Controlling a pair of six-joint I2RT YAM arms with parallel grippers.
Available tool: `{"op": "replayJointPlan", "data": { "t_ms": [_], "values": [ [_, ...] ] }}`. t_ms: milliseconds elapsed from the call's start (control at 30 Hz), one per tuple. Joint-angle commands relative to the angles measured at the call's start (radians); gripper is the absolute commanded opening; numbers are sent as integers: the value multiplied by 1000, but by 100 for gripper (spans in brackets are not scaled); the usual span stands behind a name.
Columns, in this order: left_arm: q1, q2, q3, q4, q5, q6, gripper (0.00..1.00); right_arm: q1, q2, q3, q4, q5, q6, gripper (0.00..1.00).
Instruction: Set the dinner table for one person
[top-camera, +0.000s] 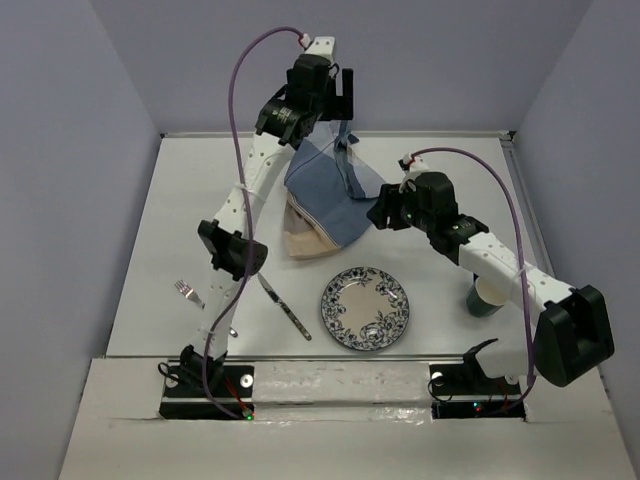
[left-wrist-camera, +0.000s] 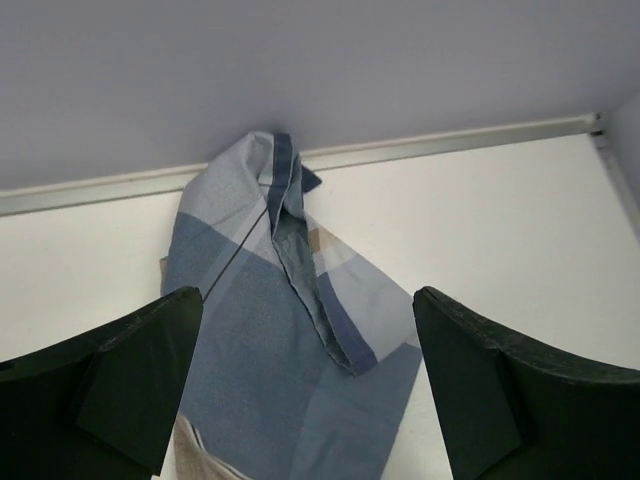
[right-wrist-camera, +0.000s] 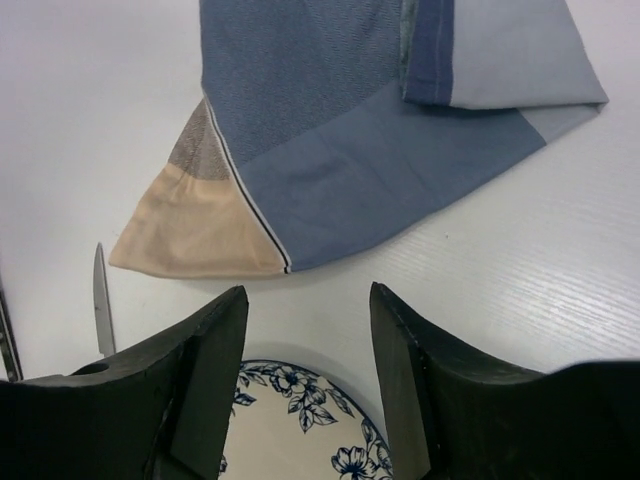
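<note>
The blue-and-beige striped placemat (top-camera: 325, 200) lies crumpled and folded on the white dinner table (top-camera: 460, 180), behind the blue floral plate (top-camera: 365, 307). My left gripper (top-camera: 342, 95) is open and empty, raised over the placemat's far end; in the left wrist view its gripper (left-wrist-camera: 305, 300) frames the bunched cloth (left-wrist-camera: 280, 330). My right gripper (top-camera: 383, 213) is open and empty at the placemat's right edge. In the right wrist view the gripper (right-wrist-camera: 308, 295) hovers between the placemat (right-wrist-camera: 340, 130) and the plate (right-wrist-camera: 300, 420).
A knife (top-camera: 285, 308) lies left of the plate; its tip shows in the right wrist view (right-wrist-camera: 102, 300). A fork (top-camera: 187, 293) lies further left. A cup (top-camera: 487, 297) stands at the right, partly hidden by the right arm. Grey walls enclose the table.
</note>
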Motion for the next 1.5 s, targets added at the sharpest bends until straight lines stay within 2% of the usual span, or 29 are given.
{"op": "replayJointPlan", "data": {
  "t_ms": [0, 100, 133, 167, 200, 267, 300, 367, 400, 533, 633, 967, 1467],
  "values": [
    [-12, -414, -54, 105, -1, 37, 97, 8, 17, 52, 27, 89, -22, 55],
    [-14, -652, -396, 216, -26, 26, 92, 8, 37, 58, 27, 112, -21, 47],
    [-14, -774, -629, 287, -52, 16, 89, 8, 46, 64, 27, 129, -21, 45],
    [-14, -834, -748, 312, -61, -21, 88, 8, 51, 69, 27, 136, -19, 42],
    [-12, -947, -973, 354, -79, -52, 85, 8, 56, 81, 27, 167, -22, 40],
    [-12, -1069, -1236, 430, -75, -128, 79, 8, 57, 92, 25, 178, -24, 40],
    [-14, -1123, -1467, 457, -78, -217, 78, 8, 56, 95, 25, 179, -27, 39],
    [-12, -1267, -1674, 523, -74, -320, 76, 8, 48, 95, 25, 173, -28, 39],
    [-14, -1304, -1845, 543, -60, -424, 75, 8, 40, 92, 25, 169, -30, 39],
    [-15, -1426, -2138, 667, -8, -596, 74, 8, 31, 70, 28, 150, -22, 40],
    [-18, -1468, -2248, 747, -14, -705, 77, 8, 13, 41, 30, 124, -21, 41],
    [-24, -1430, -2461, 973, -8, -853, 83, 8, 6, 6, 34, 97, -22, 43],
    [-29, -1234, -2457, 1154, 5, -945, 78, 8, 22, 0, 46, 66, -15, 43]
  ]
}}
